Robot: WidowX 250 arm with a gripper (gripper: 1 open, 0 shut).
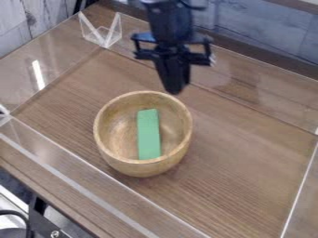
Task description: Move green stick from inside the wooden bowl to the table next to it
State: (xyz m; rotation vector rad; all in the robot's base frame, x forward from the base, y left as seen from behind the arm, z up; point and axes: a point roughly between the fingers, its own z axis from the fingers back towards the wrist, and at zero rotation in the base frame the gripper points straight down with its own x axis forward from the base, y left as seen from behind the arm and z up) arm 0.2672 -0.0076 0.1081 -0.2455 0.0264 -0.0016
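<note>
The green stick (pixel 149 134) lies flat inside the wooden bowl (pixel 114 153), running front to back along its bottom. The bowl rests on the brown plank table (pixel 236 158). My gripper (pixel 179 86) hangs above the bowl's far right rim, pointing steeply down, its black fingers pressed together with nothing between them. It is clear of both stick and bowl.
Clear acrylic walls (pixel 74 200) border the tabletop on the near, left and right sides. A small clear bracket (pixel 99 30) stands at the far left. Bare table lies to the right of the bowl.
</note>
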